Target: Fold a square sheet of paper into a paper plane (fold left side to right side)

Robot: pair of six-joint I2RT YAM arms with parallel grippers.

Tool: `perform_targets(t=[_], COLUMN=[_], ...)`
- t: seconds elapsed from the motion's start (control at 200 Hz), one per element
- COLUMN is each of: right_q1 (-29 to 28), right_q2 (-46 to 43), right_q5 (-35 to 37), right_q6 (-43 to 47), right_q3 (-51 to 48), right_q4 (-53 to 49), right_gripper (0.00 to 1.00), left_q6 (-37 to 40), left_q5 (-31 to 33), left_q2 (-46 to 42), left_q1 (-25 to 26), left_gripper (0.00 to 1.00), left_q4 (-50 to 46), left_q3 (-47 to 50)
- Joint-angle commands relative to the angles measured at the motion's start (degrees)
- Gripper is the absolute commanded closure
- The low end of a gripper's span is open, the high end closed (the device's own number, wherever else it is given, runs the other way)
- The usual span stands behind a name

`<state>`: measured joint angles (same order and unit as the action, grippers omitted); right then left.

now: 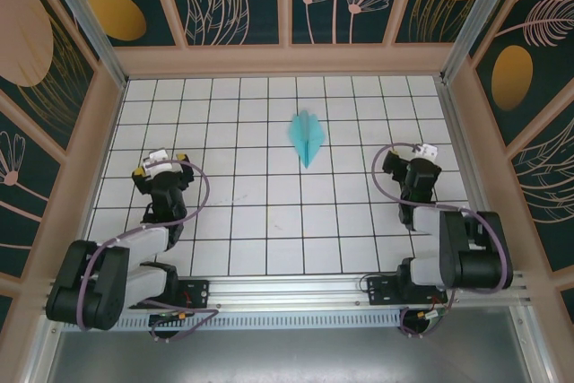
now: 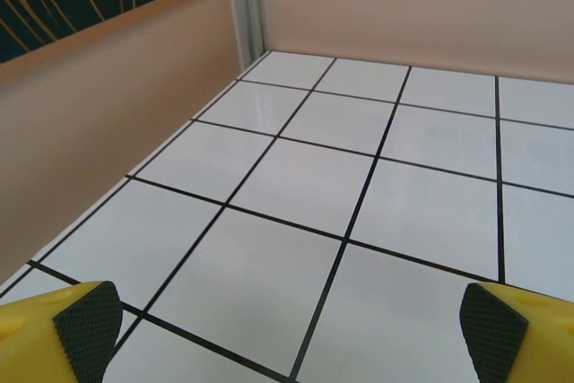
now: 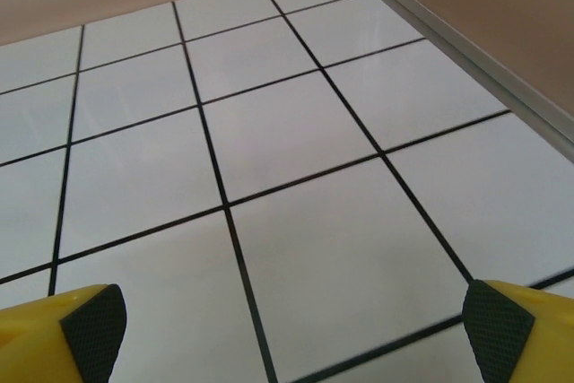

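Observation:
The turquoise paper plane (image 1: 306, 136) lies on the white grid table, a narrow dart with its point toward the arms, in the middle back area. My left gripper (image 1: 163, 161) is far to its left, open, with bare tile between its yellow fingers (image 2: 63, 334). On the other side my right gripper (image 1: 414, 153) is well right of the plane, also open, and bare tile lies between its fingers (image 3: 72, 334). Neither gripper touches the paper.
Peach side walls (image 1: 99, 145) and a back wall with floral panels enclose the gridded table (image 1: 269, 221). A metal corner post (image 2: 247, 6) stands ahead of the left gripper. A rail (image 3: 466, 60) along the right wall runs beside the right gripper.

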<state>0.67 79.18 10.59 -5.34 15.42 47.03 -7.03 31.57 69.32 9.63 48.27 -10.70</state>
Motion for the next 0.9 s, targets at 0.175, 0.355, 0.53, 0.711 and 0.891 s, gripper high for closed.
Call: perform_targets(t=[0.175, 0.355, 0.53, 0.711, 0.891], right_q1=[0.59, 1.61, 1.50, 1.39, 1.31], right_q2=[9.44, 9.00, 9.00, 9.01, 8.98], right_q5=[-8.44, -9.46, -9.51, -9.49, -9.43], right_q6=[4.26, 3.45, 3.59, 3.59, 3.65], right_q3=[-3.08, -2.76, -2.76, -2.72, -2.69], right_q4=[26.90, 25.47, 25.40, 25.39, 25.40], right_gripper=[0.01, 0.01, 0.01, 0.01, 0.01], left_q6=[2.05, 2.37, 1.55, 2.49, 6.42], left_q5=[-11.55, -12.23, -14.02, -15.35, -15.22], left_q2=[4.56, 4.80, 3.17, 5.57, 12.49], left_q1=[-3.47, -3.57, -3.56, -3.56, -3.56], left_gripper=[0.01, 0.02, 0.01, 0.02, 0.01], left_q4=[14.47, 14.85, 13.32, 17.00, 30.22], left_q3=[-0.27, -0.38, 0.32, -0.05, 2.40])
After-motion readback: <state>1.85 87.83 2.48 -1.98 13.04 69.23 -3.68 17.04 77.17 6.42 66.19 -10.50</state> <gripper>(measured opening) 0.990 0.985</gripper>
